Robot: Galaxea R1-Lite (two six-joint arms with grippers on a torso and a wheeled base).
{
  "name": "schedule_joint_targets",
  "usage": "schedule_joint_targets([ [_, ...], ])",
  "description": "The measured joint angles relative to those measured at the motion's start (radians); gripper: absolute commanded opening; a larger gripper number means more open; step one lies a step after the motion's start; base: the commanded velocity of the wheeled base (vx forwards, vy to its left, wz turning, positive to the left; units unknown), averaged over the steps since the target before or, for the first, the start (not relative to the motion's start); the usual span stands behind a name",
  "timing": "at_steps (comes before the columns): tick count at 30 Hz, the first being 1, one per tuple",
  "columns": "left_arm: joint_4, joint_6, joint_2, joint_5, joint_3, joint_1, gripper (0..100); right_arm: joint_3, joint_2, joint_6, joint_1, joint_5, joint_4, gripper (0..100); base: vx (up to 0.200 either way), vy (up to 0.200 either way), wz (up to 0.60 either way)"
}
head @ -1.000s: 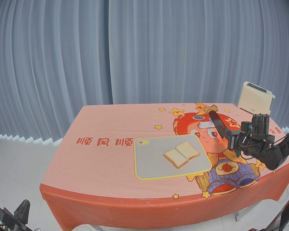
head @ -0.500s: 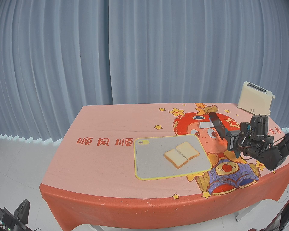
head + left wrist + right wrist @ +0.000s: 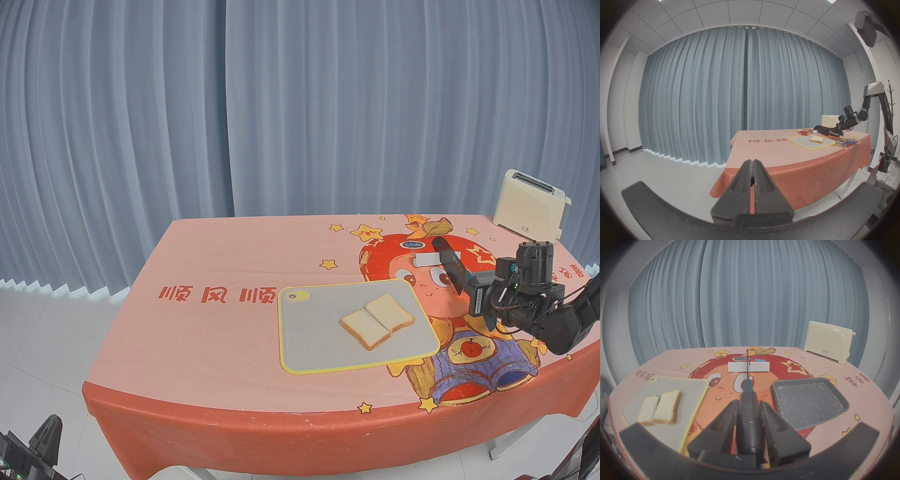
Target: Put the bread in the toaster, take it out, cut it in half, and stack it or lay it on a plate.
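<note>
Now, my right tool point(image 3: 749, 405) clamped on the knife point(image 3: 451, 262) and the halved bread point(image 3: 377, 320) on the cutting board point(image 3: 312, 340) to its left, I should set it upright, blade in the white holder, before releasing.

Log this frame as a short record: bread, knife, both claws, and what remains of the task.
bread: two halves side by side on the cutting board, already cut
knife: held by its handle, blade above the table right of the board, clear of the bread
right claw: shut on the knife
left claw: shut, holding nothing, away from the table
toaster: far right corner of the table
grey tray: holds no bread
remaining: likely moving the halves to the tray
</note>
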Motion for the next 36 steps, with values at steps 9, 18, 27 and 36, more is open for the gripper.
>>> schedule_joint_targets([
  [9, 0.0, 0.0, 0.0, 0.0, 0.0, 0.001, 0, -0.002, 0.005, 0.001, 0.002, -0.004, -0.001, 0, 0.0, 0.0, 0.0],
  [18, 0.0, 0.0, 0.0, 0.0, 0.0, 0.0, 0, -0.006, 0.005, 0.002, 0.0, -0.006, 0.001, 0, 0.0, 0.0, 0.0],
  [27, 0.0, 0.0, 0.0, 0.0, 0.0, 0.0, 0, -0.007, 0.001, 0.003, 0.001, -0.005, 0.0, 100, 0.0, 0.0, 0.0],
  [36, 0.0, 0.0, 0.0, 0.0, 0.0, 0.0, 0, -0.005, -0.005, 0.002, 0.007, -0.005, -0.005, 100, 0.0, 0.0, 0.0],
])
